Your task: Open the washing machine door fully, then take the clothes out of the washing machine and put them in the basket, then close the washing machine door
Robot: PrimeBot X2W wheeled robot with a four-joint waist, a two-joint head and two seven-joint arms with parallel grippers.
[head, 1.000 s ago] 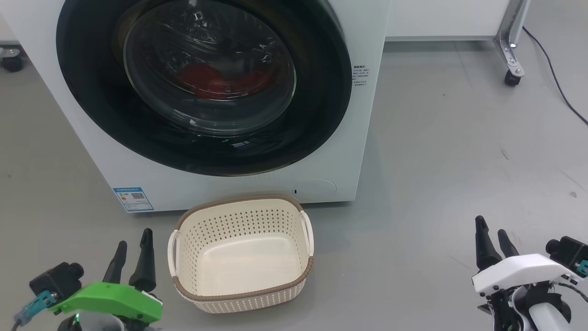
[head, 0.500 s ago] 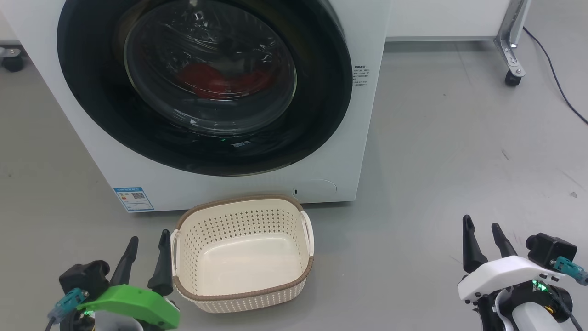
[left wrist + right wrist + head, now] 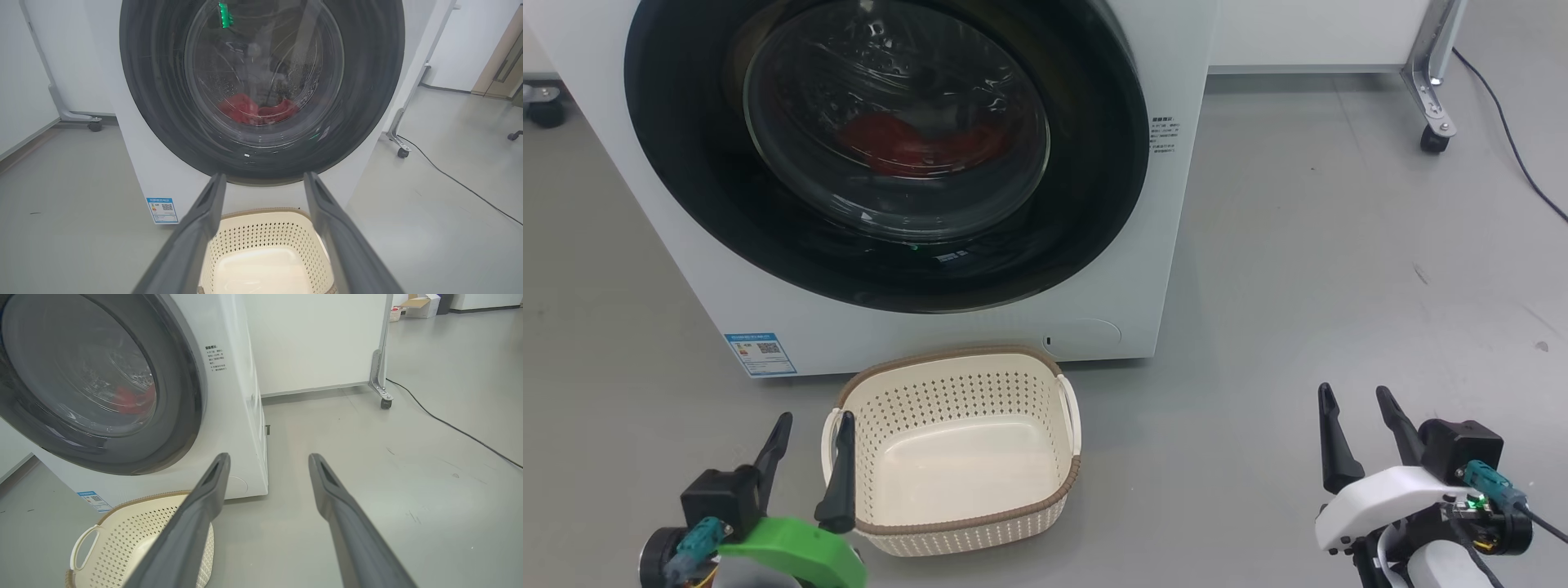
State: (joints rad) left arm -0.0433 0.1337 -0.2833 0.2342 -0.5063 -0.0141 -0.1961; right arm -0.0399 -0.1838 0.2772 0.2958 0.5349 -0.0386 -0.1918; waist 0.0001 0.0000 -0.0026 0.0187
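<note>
Behind the closed washing machine door [image 3: 882, 216] the clothes [image 3: 915, 145] lie inside; basket [image 3: 956, 523] stands empty just in front. I see left gripper [image 3: 815, 421] and right gripper [image 3: 1353, 394] spread, holding nothing. All steps remain.

washing machine door [image 3: 890, 214] top cut off, clothes [image 3: 919, 145] blurred behind glass

Grey floor [image 3: 1298, 245], white wall panel [image 3: 318, 343], castored metal leg [image 3: 1427, 88], black cable [image 3: 1512, 147] trailing
</note>
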